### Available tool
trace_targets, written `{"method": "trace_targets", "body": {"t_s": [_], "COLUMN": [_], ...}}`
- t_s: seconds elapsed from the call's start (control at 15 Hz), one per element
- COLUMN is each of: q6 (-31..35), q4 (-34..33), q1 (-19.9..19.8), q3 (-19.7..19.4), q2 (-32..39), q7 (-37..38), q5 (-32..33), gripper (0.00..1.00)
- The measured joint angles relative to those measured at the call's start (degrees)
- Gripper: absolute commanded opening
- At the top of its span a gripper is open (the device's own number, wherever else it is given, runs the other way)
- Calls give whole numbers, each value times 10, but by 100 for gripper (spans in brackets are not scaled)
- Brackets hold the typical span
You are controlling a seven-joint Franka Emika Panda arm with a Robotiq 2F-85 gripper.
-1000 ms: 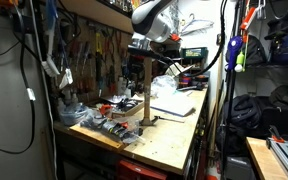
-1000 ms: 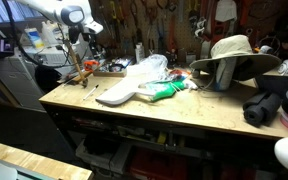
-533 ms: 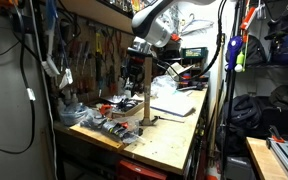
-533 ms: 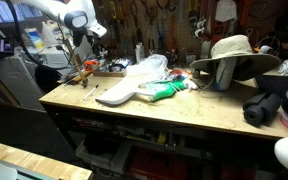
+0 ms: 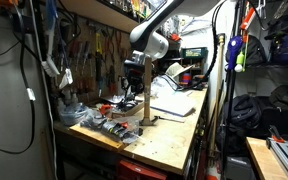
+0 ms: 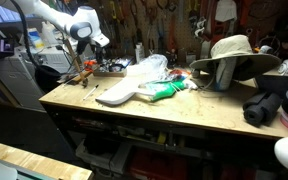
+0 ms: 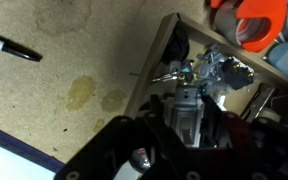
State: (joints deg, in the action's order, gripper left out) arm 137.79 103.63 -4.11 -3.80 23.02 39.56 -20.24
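Plywood is forming the bench [image 7: 54,100], stained here and there, and the gripper [image 5: 134,90] is hanging low over its cluttered back corner, centre-left in an exterior view, just beside a wooden post [image 5: 142,110]. In the wrist view the dark fingers [image 7: 124,150] are filling the lower middle of the frame and are pointing towards a wooden tray [image 7: 152,68] whose rim is running from the top centre down to the middle. A tangle of metal parts [image 7: 199,72] is lying inside the tray, right of that rim, and it is the thing closest to the fingers. Whether the fingers are spread or closed I cannot tell, because their tips are merging into the dark clutter, though a grey-and-white object is showing between them. An orange tape roll [image 7: 252,18] is sitting in the upper right corner, a black marker [image 7: 9,45] is lying on bare bench in the upper left, well apart from the tray, and a white sheet [image 7: 19,155] is cutting across the lower left corner. As I judge it, the work is standing past the grasp: the gripper is hovering over the tray, and something is most likely already gripped.
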Motion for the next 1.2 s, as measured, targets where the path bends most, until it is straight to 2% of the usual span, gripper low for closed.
{"method": "trace_targets", "body": {"t_s": [0.8,1.2], "q6": [2,36], "q4": [-6,-15], "q1": [14,15], "q3": [-1,0], "q2": [29,42], "q7": [57,70], "q5": [1,0], "gripper": [19,19]}}
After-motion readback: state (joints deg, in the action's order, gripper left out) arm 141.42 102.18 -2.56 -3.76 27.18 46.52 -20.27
